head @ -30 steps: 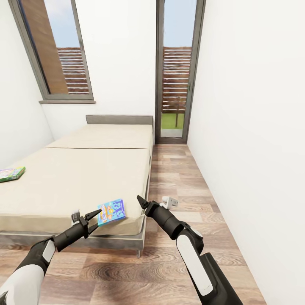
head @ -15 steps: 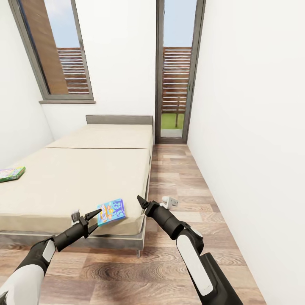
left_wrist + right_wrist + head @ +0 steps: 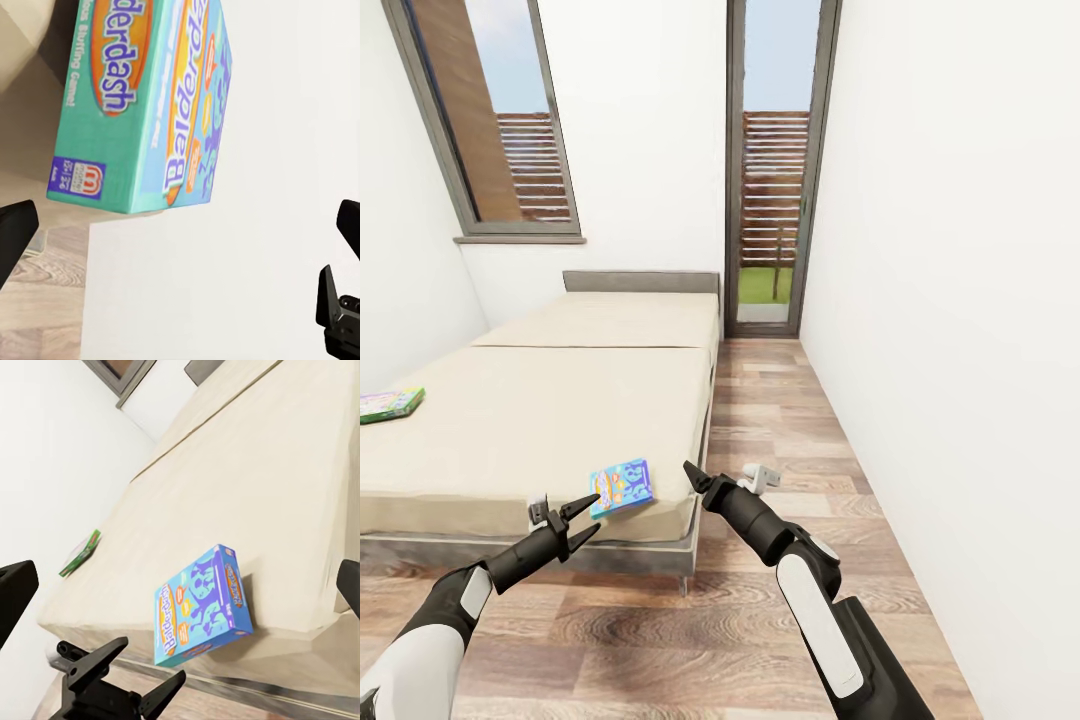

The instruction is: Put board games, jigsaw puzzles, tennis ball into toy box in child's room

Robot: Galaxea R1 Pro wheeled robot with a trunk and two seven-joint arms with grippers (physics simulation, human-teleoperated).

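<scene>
Blue-boxed "Balderdash" board game (image 3: 622, 487) lies flat at the near corner of the bed (image 3: 540, 420), just ahead of the spread left gripper (image 3: 582, 517). The right gripper (image 3: 694, 479), also spread, hangs beside the mattress edge. A clean pickup likely means closing squarely across the box's thin edges.

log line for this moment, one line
phase: at bed | blue board game on near corner | left gripper open, empty | right gripper open, empty | green game far side
</scene>
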